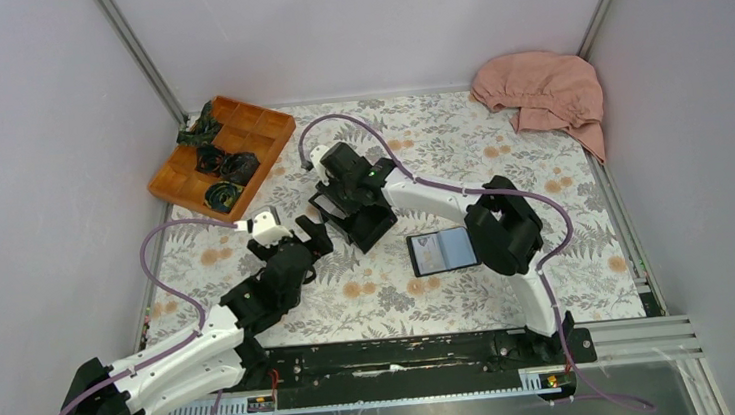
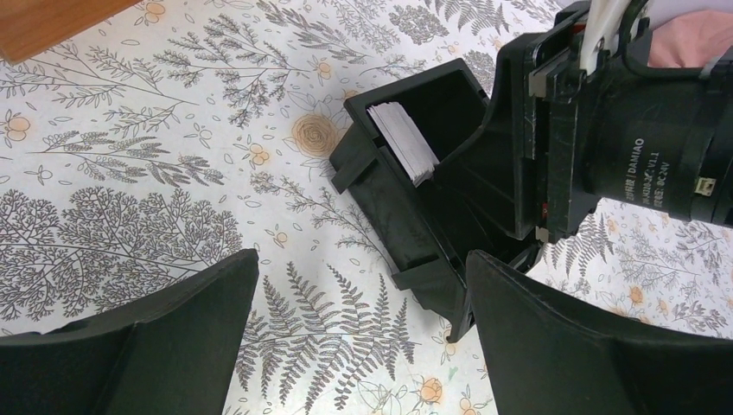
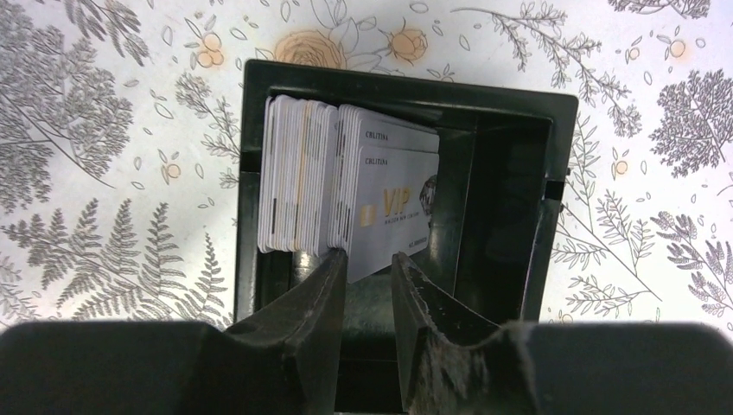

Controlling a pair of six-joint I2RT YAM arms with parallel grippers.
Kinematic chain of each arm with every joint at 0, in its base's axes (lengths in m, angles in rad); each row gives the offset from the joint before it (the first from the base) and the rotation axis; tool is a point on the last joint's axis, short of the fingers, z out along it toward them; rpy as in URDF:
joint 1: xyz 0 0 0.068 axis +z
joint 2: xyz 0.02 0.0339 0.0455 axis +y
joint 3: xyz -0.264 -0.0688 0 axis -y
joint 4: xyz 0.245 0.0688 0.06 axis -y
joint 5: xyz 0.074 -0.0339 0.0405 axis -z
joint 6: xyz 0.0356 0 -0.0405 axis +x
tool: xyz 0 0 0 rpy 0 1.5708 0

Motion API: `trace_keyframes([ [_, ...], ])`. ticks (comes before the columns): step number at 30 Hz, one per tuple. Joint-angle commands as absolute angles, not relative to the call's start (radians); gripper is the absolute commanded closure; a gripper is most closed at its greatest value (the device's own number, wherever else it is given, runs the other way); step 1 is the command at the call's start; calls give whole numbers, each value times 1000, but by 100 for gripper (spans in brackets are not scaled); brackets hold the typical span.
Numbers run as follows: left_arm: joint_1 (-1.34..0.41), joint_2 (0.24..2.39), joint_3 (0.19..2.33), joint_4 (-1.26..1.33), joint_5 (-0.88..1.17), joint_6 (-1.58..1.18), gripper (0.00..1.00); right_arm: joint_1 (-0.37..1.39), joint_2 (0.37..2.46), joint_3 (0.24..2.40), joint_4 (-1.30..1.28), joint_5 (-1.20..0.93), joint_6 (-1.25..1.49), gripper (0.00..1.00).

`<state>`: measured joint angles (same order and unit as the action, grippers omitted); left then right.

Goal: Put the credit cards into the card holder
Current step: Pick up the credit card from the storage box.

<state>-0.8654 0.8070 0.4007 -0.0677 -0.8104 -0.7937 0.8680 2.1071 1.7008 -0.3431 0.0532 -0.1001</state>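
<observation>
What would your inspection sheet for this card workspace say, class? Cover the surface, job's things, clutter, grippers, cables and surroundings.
Surface: floral cloth covers the table and lies flat.
Job's things: credit cards stand on edge in the black box; card holder lies open to the right of it.
Clutter: orange tray with dark items, far left; pink cloth, far right corner.
Grippers: left gripper wide open, empty, beside the box; right gripper astride the front cards, grip unclear.
Cables: purple cable loops along each arm.
Surroundings: pale walls, metal frame posts.
</observation>
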Motion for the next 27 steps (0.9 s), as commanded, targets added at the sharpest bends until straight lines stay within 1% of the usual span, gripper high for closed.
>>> trace_keyframes([
  [1, -853, 794, 387, -27, -820, -795, 4, 877, 2120, 1753, -376, 84, -125, 68],
  [6, -852, 793, 386, -23, -816, -795, 4, 876, 2120, 1748, -377, 94, -128, 71],
  [18, -851, 801, 386, -20, -808, -801, 3, 877, 2122, 1766, -399, 123, -143, 89],
  [25, -849, 804, 390, -24, -804, -801, 3, 876, 2108, 1756, -397, 133, -147, 91],
  [27, -848, 805, 390, -25, -803, -801, 3, 877, 2106, 1753, -395, 139, -148, 93],
])
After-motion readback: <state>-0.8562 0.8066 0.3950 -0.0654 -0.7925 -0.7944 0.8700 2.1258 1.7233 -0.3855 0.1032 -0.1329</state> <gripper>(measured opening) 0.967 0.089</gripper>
